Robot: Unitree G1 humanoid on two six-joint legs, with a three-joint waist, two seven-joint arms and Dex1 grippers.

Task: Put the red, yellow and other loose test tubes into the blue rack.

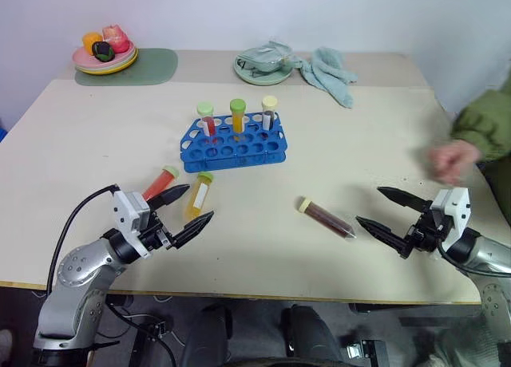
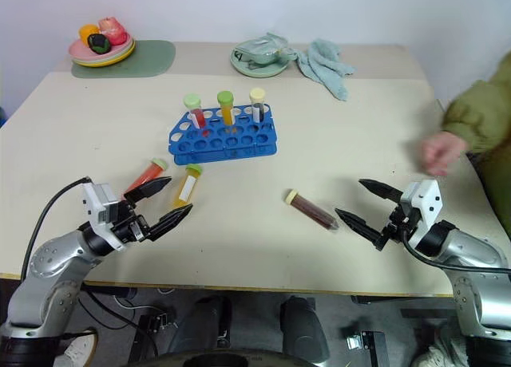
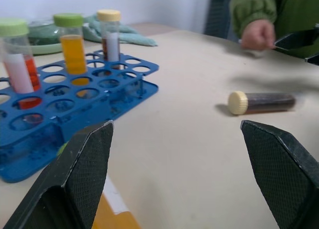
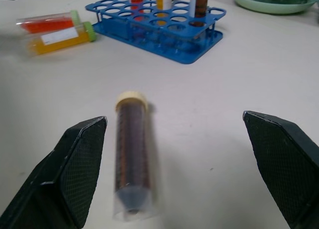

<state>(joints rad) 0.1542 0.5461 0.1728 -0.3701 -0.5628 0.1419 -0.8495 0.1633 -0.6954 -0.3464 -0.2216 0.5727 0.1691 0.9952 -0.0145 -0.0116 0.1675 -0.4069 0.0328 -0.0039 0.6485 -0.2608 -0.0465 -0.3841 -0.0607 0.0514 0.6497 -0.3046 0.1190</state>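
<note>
Nearest the head camera, the left gripper (image 1: 184, 211) is held just above the near part of the table (image 1: 96, 136), its two black fingers spread wide with nothing between them. Just beyond its fingertips two loose tubes lie side by side on the tabletop: a red tube (image 1: 160, 182) and a yellow tube (image 1: 198, 195), each with a pale green cap, the yellow one bearing a white label. The right gripper (image 1: 382, 210) is seen at the near right, its fingers likewise parted and empty, pointed toward a dark brown tube (image 1: 326, 216) that lies flat on the table between the two grippers, with a cream cap at one end and a clear conical tip at the other. Further back, at mid-table, the blue rack (image 1: 232, 143) stands with rows of round holes; three capped tubes are set upright in its far row, holding red, orange and dark liquid. A person's hand (image 1: 449, 160) in a green sleeve (image 1: 485, 124) is seen over the right edge. At the far side, a plate of toy fruit (image 1: 106, 53) rests on a green mat (image 1: 152, 66), and a teal cloth (image 1: 328, 72) lies beside a green dish (image 1: 261, 68).
</note>
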